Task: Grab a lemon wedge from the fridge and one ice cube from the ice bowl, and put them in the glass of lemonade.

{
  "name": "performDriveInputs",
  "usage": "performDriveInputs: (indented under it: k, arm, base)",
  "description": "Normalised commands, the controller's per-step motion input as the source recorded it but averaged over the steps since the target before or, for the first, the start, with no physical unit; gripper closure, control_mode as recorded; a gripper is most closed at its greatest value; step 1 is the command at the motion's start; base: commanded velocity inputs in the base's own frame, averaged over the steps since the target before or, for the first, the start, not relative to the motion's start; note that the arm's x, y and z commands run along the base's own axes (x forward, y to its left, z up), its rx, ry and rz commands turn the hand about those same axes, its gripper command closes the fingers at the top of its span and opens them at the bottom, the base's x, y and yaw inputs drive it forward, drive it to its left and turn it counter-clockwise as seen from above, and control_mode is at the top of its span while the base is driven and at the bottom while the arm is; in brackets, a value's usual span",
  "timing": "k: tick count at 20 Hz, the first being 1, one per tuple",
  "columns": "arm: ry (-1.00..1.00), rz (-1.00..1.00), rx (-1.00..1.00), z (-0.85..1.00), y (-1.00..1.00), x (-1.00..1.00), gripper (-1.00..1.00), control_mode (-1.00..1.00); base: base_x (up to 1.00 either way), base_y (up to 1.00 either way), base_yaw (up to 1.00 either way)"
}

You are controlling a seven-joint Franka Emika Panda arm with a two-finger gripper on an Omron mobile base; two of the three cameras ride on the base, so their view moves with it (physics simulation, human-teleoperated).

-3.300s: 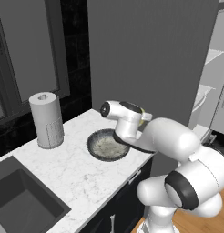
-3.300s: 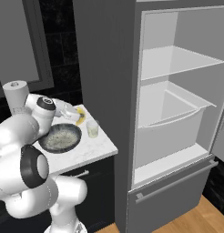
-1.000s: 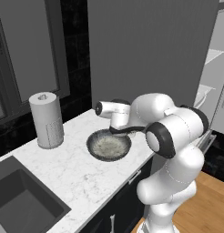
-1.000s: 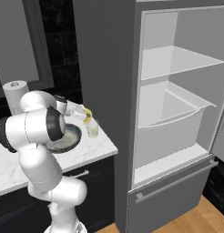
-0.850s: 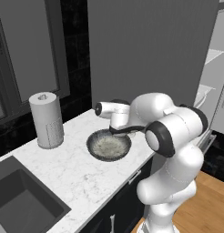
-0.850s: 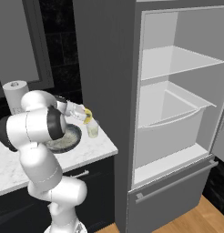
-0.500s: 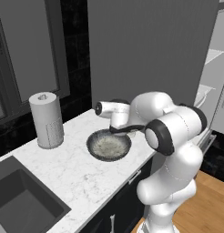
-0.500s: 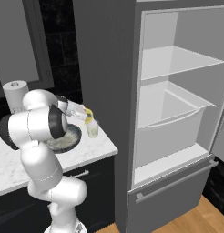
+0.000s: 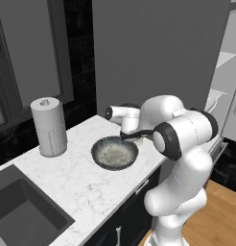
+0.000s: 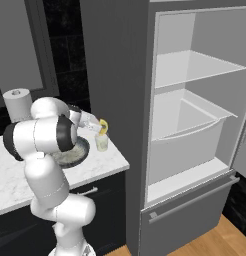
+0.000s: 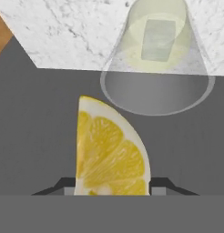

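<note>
My gripper (image 10: 100, 127) is shut on the lemon wedge (image 10: 103, 125), a bright yellow slice held just above the glass of lemonade (image 10: 101, 143). The hand view shows the lemon wedge (image 11: 109, 150) clamped between my fingertips. Below it stands the glass (image 11: 157, 59), with an ice cube (image 11: 158, 40) lying in the pale liquid. The ice bowl (image 10: 77, 151) sits on the counter just left of the glass, partly behind my arm, and the same bowl (image 9: 114, 153) is plain in the left base view. The fridge (image 10: 120, 100) stands open to the right, its white shelves bare.
A white paper-towel roll (image 9: 50, 127) stands at the back left of the marble counter (image 9: 67, 178). A dark sink (image 9: 19, 216) lies at the near left. The counter ends close to the glass, against the grey fridge wall (image 9: 153, 53). Wooden floor (image 10: 220, 240) lies below.
The hand has edged slightly right toward the glass, still holding the wedge. Earlier the arm was folded back over the bowl.
</note>
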Motion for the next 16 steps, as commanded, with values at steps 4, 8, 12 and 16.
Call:
performDriveInputs:
  k: [4,8,12,16]
  arm:
    - [-0.02,0.00,0.00,-0.15,0.00,0.30,1.00,-1.00]
    - [-0.04,0.00,0.00,-0.19,0.00,0.22,1.00,-1.00]
    - [-0.06,0.00,-0.01,-0.18,0.12,0.02,1.00,-1.00]
    - [-0.04,-0.02,-0.01,-0.04,0.24,0.01,1.00,-1.00]
  base:
    - [0.00,0.00,0.00]
    - [0.00,0.00,0.00]
    - [0.00,0.00,0.00]
    - [0.00,0.00,0.00]
